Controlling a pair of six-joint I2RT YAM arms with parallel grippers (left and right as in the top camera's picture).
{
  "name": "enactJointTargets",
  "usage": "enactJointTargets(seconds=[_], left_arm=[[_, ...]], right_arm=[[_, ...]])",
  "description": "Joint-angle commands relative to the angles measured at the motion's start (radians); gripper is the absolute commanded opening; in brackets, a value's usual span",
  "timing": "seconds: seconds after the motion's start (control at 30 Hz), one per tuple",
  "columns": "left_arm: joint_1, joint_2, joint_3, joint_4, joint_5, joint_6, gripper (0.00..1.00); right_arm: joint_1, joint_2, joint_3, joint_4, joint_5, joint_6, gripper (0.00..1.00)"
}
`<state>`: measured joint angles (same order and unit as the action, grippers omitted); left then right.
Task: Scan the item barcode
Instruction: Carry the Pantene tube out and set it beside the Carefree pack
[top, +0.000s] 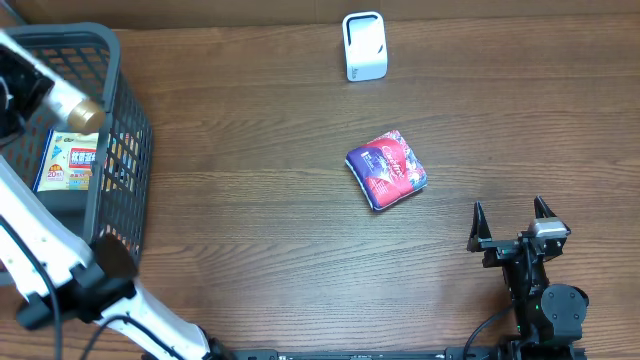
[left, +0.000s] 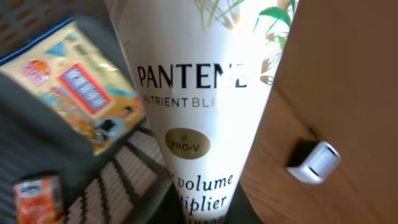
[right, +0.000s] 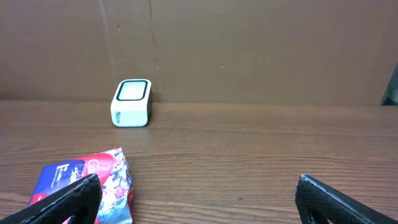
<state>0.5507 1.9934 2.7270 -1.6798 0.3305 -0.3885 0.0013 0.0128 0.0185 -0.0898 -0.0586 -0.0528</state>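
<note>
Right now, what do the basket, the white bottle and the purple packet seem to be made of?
The basket: dark grey moulded plastic, matte, judging by its even lattice walls. The white bottle: probably plastic, glossy, since light glares on its printed surface. The purple packet: likely thin plastic or foil film, shiny, puffy like a pillow.

Wooden table (top: 250, 230): basket (top: 126, 150), scanner (top: 364, 45), pouch (top: 387, 170)

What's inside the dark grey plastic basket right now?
A flat blue-and-orange packet and a small orange sachet lie in the basket. The white Pantene bottle held over it hides part of its floor.
</note>
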Motion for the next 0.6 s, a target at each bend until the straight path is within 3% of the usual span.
enactJointTargets(seconds=[0.0,0.1,0.33,0.57], left_arm=[[-0.109,-0.094,0.033,-0.010,0.063,0.026,0.04],[-0.302,-0.111,0.032,-0.010,0.061,0.079,0.04],[-0.663,-0.060,-0.025,-0.010,-0.072,0.079,0.04],[-0.934,0.045,-0.197,-0.010,-0.228,0.064,0.04]], right_arm=[[-0.003,-0.009,-0.010,0.008,0.013,-0.004,1.00],[-0.003,-0.009,-0.010,0.008,0.013,-0.003,1.00],[-0.003,-0.009,-0.010,0.008,0.013,-0.004,1.00],[-0.003,-0.009,-0.010,0.008,0.013,-0.004,1.00]])
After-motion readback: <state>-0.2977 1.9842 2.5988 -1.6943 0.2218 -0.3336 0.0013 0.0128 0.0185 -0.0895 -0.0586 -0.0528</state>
